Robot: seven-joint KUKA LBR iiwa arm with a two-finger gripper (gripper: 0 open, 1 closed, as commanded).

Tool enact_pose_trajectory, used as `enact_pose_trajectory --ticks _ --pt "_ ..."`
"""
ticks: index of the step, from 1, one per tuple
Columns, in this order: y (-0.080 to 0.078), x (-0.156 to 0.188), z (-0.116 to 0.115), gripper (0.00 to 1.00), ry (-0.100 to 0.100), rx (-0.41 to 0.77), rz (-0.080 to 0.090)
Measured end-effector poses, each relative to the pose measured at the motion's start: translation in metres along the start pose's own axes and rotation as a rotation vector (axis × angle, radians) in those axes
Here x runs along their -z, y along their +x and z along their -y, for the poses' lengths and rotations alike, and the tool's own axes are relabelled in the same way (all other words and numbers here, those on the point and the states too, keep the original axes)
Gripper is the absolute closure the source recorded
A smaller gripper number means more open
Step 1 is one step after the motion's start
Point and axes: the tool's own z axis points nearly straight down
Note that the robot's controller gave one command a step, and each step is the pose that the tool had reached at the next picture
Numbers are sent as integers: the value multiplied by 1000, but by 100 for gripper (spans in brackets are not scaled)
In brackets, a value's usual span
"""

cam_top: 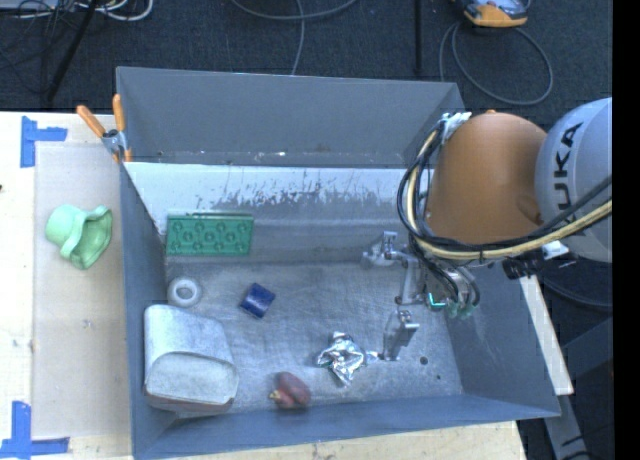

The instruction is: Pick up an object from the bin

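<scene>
The tool (400,303) hangs low in the right part of the bin (300,153), below the arm's orange cover (480,173) and the loops of black and yellow cable (420,233) round it. Its lower metal end comes down close to the bin floor, near the front wall. I cannot tell whether the tool is wide or narrow, and nothing can be seen held in it.

The thing nearest to it is a piece of crumpled silver foil (342,358). It lies on the floor in the front right part of the bin, just left of the tool's lower end. Whether the two touch cannot be told.

The other things lie spread out and well apart from the tool:
- A small reddish-brown lump (292,390) lies left of the foil, close to the front wall.
- A small blue block (257,300) sits near the middle of the floor, tilted on one corner.
- A white ring (184,293), like a roll of tape, lies flat to the left of the blue block.
- A large pale grey pad (188,360), folded or rounded at its near end, fills the front left corner, just in front of the ring.
- A flat green studded plate (208,236) leans on the slope of the back wall, above the ring.

Outside the bin, on the counter (70,348) to its left, lies a pale green thing (80,233) of soft, rounded shape.
</scene>
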Motion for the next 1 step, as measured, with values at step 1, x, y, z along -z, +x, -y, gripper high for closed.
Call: enact_pose_trajectory --ticks 1 --pt "26 -124 1 0 0 84 20"
